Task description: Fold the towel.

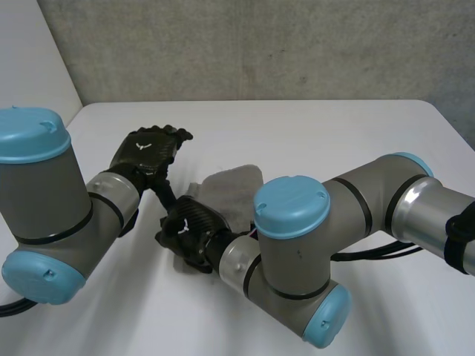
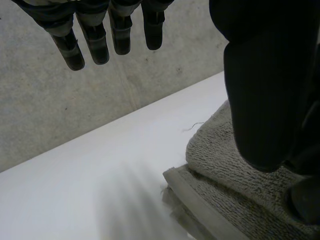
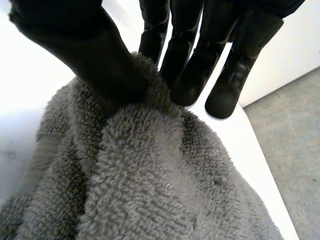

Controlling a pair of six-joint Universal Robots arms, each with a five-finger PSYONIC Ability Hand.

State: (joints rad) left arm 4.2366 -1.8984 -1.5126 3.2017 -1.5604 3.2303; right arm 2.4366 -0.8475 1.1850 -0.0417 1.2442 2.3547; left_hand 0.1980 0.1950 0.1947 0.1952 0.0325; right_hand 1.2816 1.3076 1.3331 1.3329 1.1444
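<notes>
My right hand [image 1: 189,233] pinched a raised fold of the grey terry-cloth towel [image 1: 237,182] between thumb and fingers, at the towel's near end. The towel lay folded around the middle of the white table [image 1: 334,133], its long axis running from that hand slantwise towards the table's far edge. My left hand [image 1: 148,152] hovered just beside it, fingers [image 2: 95,40] straight, holding nothing.

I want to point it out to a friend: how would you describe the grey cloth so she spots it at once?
On the white table, near its middle, lies the towel. It is the one soft, grey, nubbly thing there, lying in rumpled layers, and the right hand pinches a bunch of it in its fingers.
</notes>
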